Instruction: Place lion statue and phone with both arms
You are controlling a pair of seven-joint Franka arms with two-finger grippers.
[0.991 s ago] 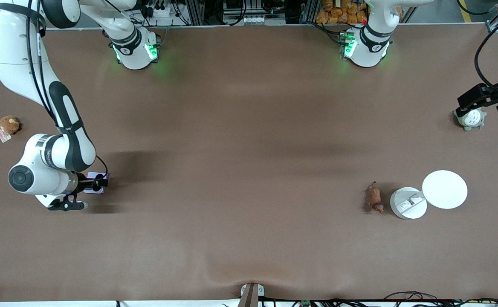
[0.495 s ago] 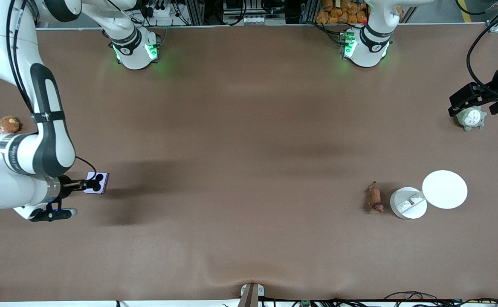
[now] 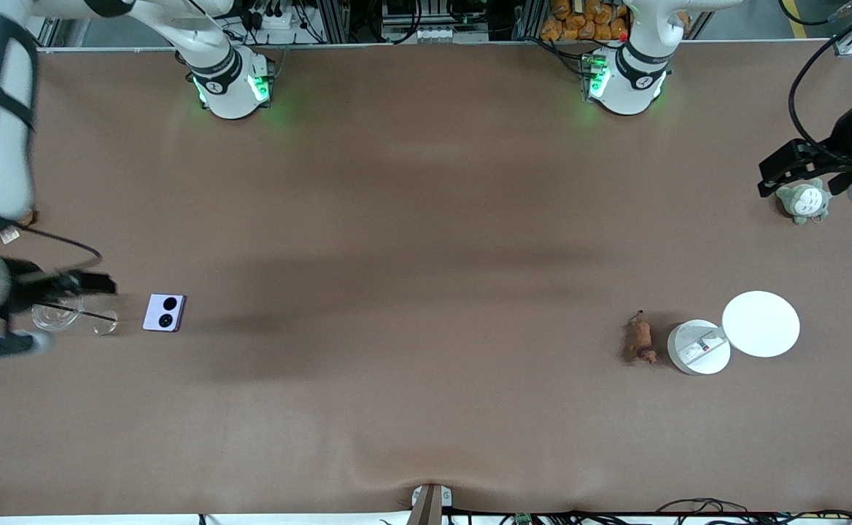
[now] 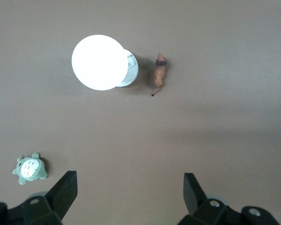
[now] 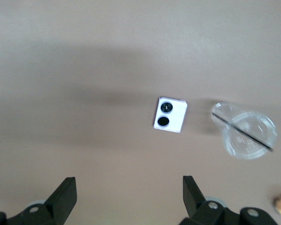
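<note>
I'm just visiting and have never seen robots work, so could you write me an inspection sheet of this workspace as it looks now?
Surface: brown table, a ripple at its edge nearest the front camera.
Job's things: small square lavender flip phone lies flat toward the right arm's end; tiny reddish-brown lion statue lies beside the white round container.
Clutter: white round lid; grey-green and white plush toy; clear plastic cup.
Grippers: left gripper open, over bare table by the plush toy; right gripper open, up over the table near the phone, holding nothing.
Cables: black cable on the left arm.
Surroundings: equipment racks along the base edge.
</note>
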